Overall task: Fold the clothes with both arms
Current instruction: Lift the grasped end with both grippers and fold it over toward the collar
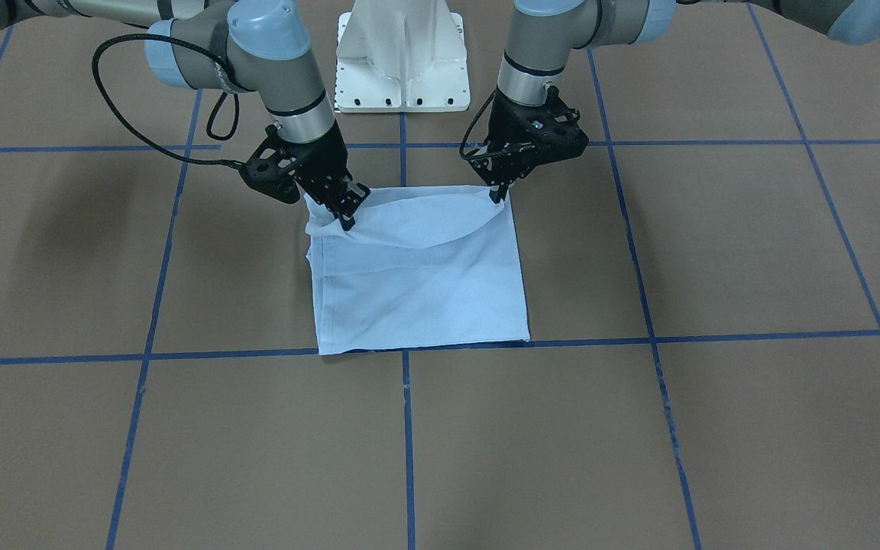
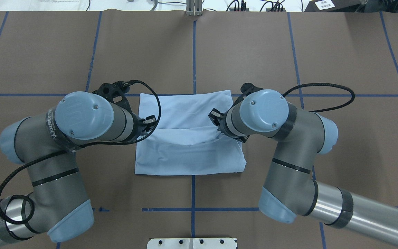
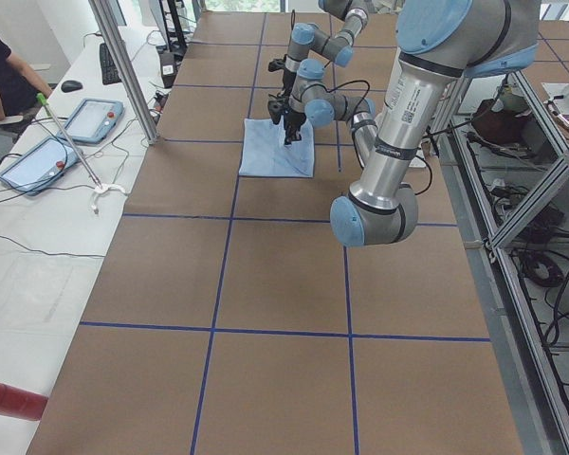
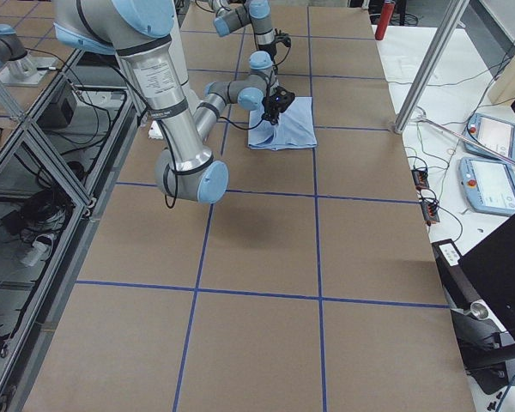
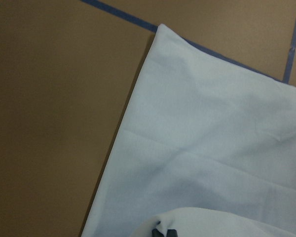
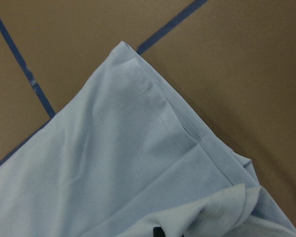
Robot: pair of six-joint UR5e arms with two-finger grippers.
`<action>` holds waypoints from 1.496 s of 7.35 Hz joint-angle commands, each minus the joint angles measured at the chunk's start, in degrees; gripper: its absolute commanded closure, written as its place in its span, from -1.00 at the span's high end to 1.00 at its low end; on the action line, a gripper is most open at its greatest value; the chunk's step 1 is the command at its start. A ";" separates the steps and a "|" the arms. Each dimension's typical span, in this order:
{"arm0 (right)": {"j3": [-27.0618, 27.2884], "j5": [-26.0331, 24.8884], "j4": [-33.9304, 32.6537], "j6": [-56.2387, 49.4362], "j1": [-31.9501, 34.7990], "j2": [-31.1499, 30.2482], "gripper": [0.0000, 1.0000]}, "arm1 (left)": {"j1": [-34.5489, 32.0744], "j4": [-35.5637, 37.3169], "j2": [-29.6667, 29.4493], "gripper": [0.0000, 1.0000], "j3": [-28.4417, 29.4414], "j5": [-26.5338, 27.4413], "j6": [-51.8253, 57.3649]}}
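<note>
The light blue T-shirt [image 1: 425, 283] lies folded into a rough square on the brown table, its print and collar hidden. My left gripper [image 1: 496, 195] is shut on one robot-side corner of its top layer. My right gripper [image 1: 347, 218] is shut on the other corner. Both hold that edge lifted a little over the shirt [image 2: 188, 159], and the cloth sags between them. In the left wrist view the shirt [image 5: 212, 128] fills the right side, with fingertips [image 5: 165, 232] at the bottom edge. In the right wrist view the shirt [image 6: 113, 163] shows a hemmed corner.
The white pedestal base [image 1: 402, 61] stands just behind the shirt on the robot's side. Blue tape lines [image 1: 407, 428] cross the brown table. A side table with tablets [image 4: 489, 172] and cables runs along the far edge, where a person [image 3: 5, 76] sits.
</note>
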 commanded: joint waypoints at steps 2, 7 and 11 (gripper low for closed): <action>-10.27 0.15 8.42 -0.23 2.63 3.75 -1.00 | -1.75 -5.56 -1.45 -1.00 7.76 0.31 1.63; -22.19 1.47 10.55 -0.40 6.84 11.28 -1.00 | -7.88 -13.18 -6.63 -1.00 21.17 0.31 5.22; -35.17 4.10 20.24 -4.80 14.93 14.92 1.00 | -18.70 -23.06 -11.55 1.00 35.81 1.19 22.45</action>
